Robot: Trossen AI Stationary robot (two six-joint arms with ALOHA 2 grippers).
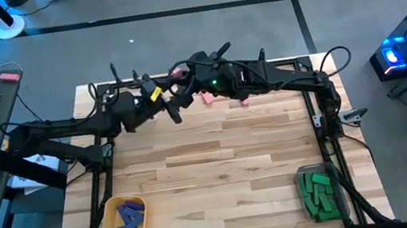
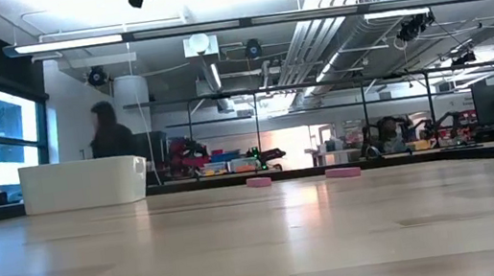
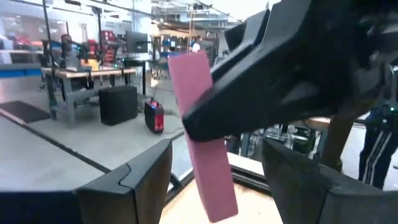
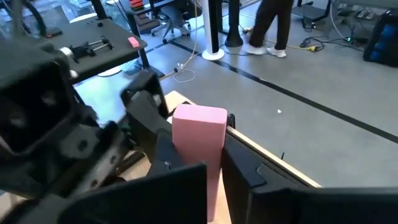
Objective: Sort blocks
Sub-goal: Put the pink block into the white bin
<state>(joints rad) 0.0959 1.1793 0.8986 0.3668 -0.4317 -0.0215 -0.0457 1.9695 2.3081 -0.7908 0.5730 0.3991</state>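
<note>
Over the far edge of the wooden table (image 1: 216,144), the right gripper (image 1: 178,75) is raised and clenched on a pink block (image 4: 198,140), which stands upright between its fingers, while the left gripper (image 1: 173,112) sits just beside it with its fingers spread apart and nothing in them. From the left wrist the same pink block hangs right between those parted fingers (image 3: 134,180), gripped from above by the other arm. Two more pink blocks (image 2: 259,182) lie flat on the far part of the table; blue-purple blocks fill the yellow bin (image 1: 109,225) and green blocks fill the clear bin (image 1: 303,173) at the near corners.
</note>
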